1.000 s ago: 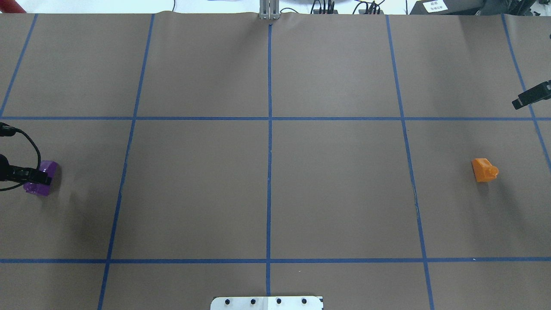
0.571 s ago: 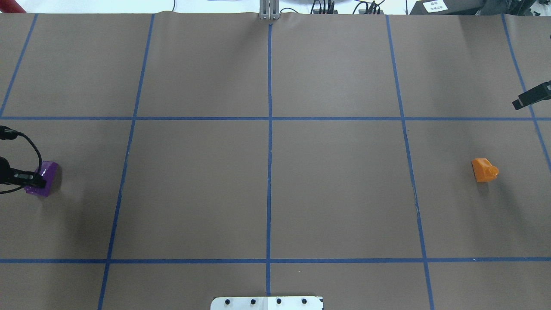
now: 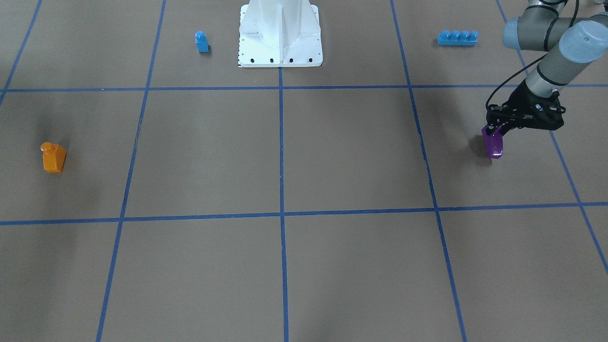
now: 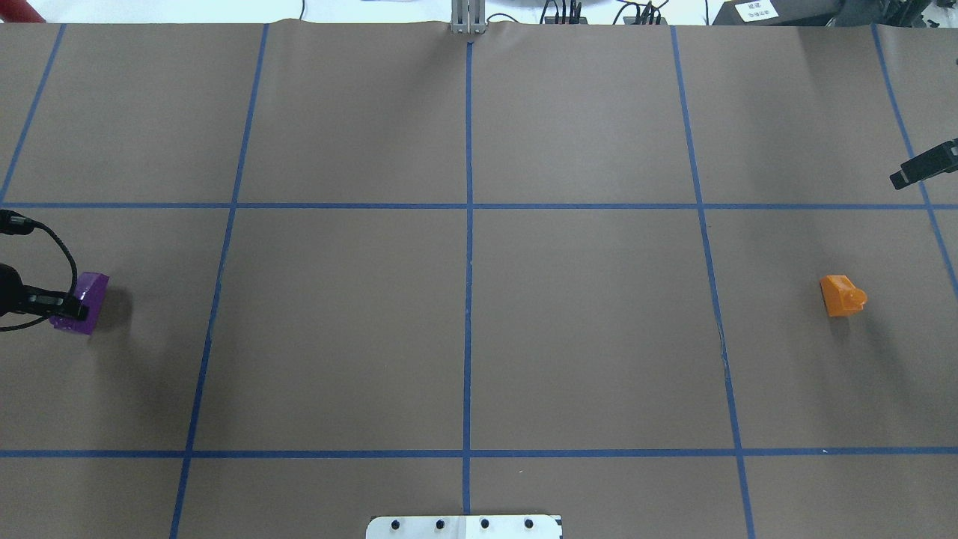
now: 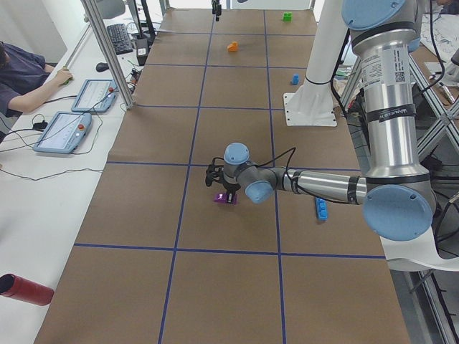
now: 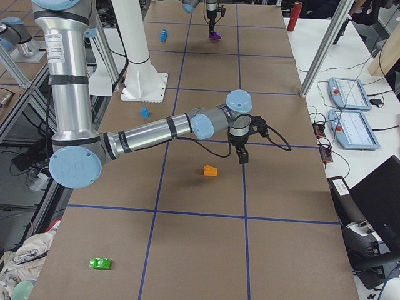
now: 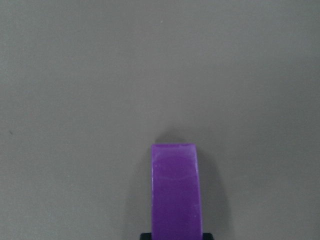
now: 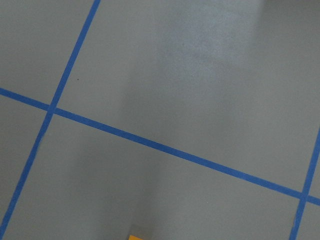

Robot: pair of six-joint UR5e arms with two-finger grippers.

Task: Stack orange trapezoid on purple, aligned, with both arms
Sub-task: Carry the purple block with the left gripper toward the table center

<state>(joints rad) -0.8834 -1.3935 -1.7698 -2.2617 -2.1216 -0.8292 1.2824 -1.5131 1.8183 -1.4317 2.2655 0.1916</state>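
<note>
The purple block is at the table's left side, clamped between the fingers of my left gripper, low over the brown paper. It also shows in the front view and fills the bottom of the left wrist view. The orange trapezoid lies on its side at the right of the table, stud pointing right, untouched; it also shows in the front view. My right gripper hangs at the right edge, beyond and to the right of the orange trapezoid. I cannot tell whether it is open or shut.
A blue single-stud block and a blue four-stud brick sit near the white robot base. A green toy lies at the table's right end. A red cylinder lies on the side bench.
The purple block has shifted slightly right and up in the overhead view with my left gripper shut on it. The right gripper and orange trapezoid have not moved.
</note>
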